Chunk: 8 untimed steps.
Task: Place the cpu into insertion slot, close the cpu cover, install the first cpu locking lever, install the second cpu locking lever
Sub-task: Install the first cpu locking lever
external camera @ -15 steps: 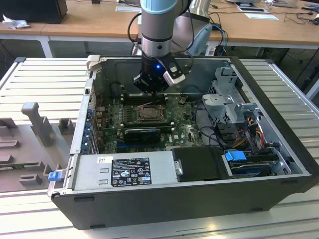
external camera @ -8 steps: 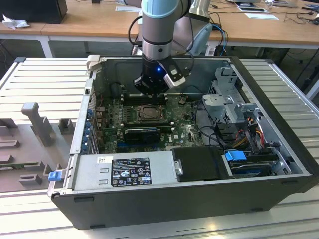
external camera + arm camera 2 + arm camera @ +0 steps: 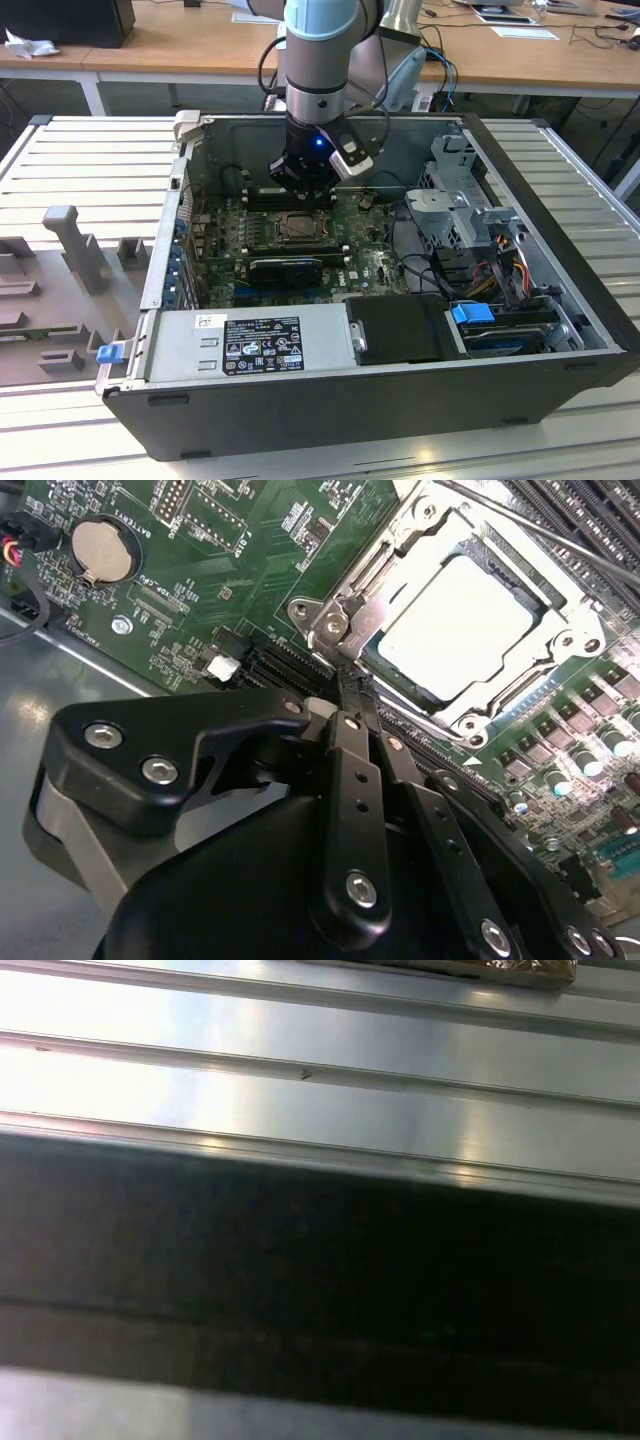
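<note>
One open PC case (image 3: pixel 330 390) lies on its side on a ribbed metal table (image 3: pixel 90 160), wooden desks behind. Room inside is tight: drive cage (image 3: pixel 455 205) and cable bundle on the exterior view's right, power supply (image 3: pixel 260 345) along the near wall, green motherboard (image 3: pixel 215 275) on the floor of the case.

Arm reaches in from above; gripper (image 3: pixel 352 695) has its fingers pressed together, nothing between them, tips just beside the hinge corner of the socket in the second wrist view.

Insertion slot (image 3: pixel 297 228) sits mid-board. The cpu (image 3: pixel 462 620) is already seated in it, pale top showing. The cpu cover (image 3: pixel 345 580) looks folded down around the chip, its frame bordering the lid. A thin locking lever (image 3: pixel 540 535) crosses the far edge; can't tell if it's latched.

Handling, my read:
- chip: light, rigid, contacts under it fragile. Edges only, no side load.
- cover: thin sheet metal, stiff, slick. Push on the frame, not the cut-out.
- levers: springy wire, likely to slip off smooth fingers. Take them near the free end.
</note>
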### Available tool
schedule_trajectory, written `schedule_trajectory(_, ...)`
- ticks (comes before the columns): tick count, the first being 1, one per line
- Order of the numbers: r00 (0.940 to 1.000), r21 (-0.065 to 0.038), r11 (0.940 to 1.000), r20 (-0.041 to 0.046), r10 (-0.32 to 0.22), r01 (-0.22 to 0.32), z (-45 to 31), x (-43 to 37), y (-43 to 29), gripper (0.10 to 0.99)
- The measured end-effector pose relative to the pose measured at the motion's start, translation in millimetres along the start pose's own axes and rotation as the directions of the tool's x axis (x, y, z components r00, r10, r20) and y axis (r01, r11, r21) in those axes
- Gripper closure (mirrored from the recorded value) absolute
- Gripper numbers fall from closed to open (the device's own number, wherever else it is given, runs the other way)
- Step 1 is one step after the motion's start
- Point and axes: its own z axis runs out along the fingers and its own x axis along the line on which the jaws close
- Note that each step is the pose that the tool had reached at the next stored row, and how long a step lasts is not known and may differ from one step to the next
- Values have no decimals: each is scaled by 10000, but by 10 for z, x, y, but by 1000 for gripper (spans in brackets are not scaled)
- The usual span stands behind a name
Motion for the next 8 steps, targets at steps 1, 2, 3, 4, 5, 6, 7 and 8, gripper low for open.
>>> schedule_trajectory(1,10000,28,10000,-3,-4,4,4,0,0,980)
schedule_trajectory(2,10000,53,10000,-4,-11,11,11,0,1,980)
schedule_trajectory(3,10000,65,10000,-6,-16,16,16,-1,1,980)
schedule_trajectory(4,10000,79,10000,-10,-26,26,23,-1,1,980)
schedule_trajectory(5,10000,83,10000,-11,-35,36,28,-1,0,980)
schedule_trajectory(6,10000,81,10000,-15,-57,57,31,-1,0,980)
schedule_trajectory(7,10000,65,10000,-15,-71,71,31,-2,-1,980)
schedule_trajectory(8,10000,36,10000,-10,-84,84,33,-4,0,980)
